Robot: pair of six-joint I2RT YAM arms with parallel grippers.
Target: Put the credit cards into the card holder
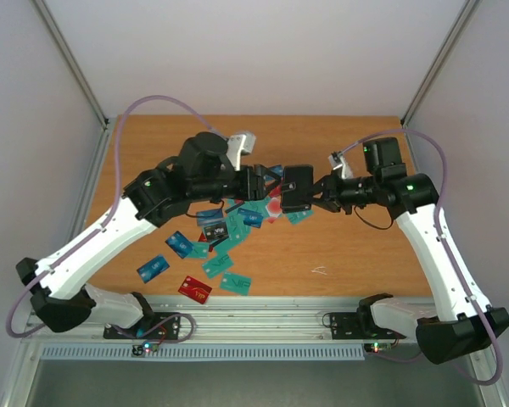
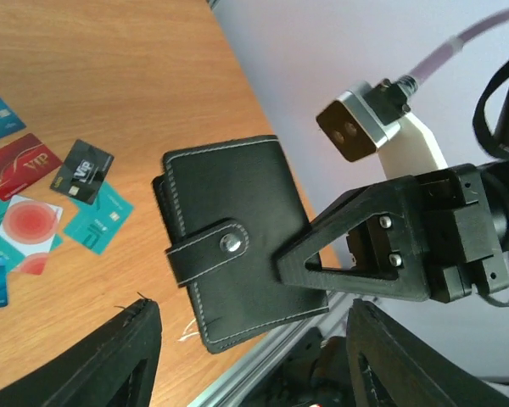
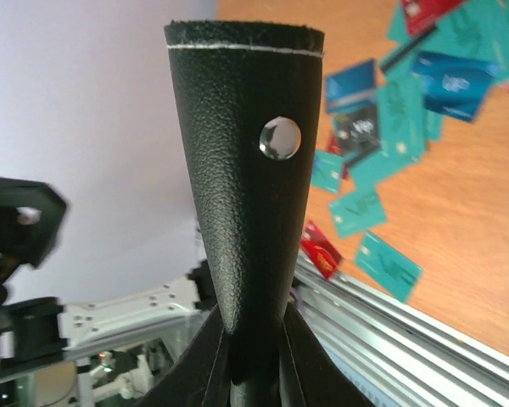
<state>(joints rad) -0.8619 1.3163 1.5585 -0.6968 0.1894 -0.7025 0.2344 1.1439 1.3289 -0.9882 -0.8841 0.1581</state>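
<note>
1. Both grippers meet at the card holder [image 2: 229, 246], which hangs in the air above the table [image 1: 365, 246]. The right gripper [image 3: 254, 365] pinches its edge; the left gripper [image 1: 267, 183] stands spread just beside it, gripping nothing.
2. Step in hand, by my judgement: getting the card holder opened, since its snap strap [image 2: 199, 254] is fastened.
3. Next, that strap needs unsnapping while the right gripper steadies the card holder.
4. Contents are hidden. Every visible one of the credit cards [image 1: 229, 229] lies on the table below the card holder.
</note>
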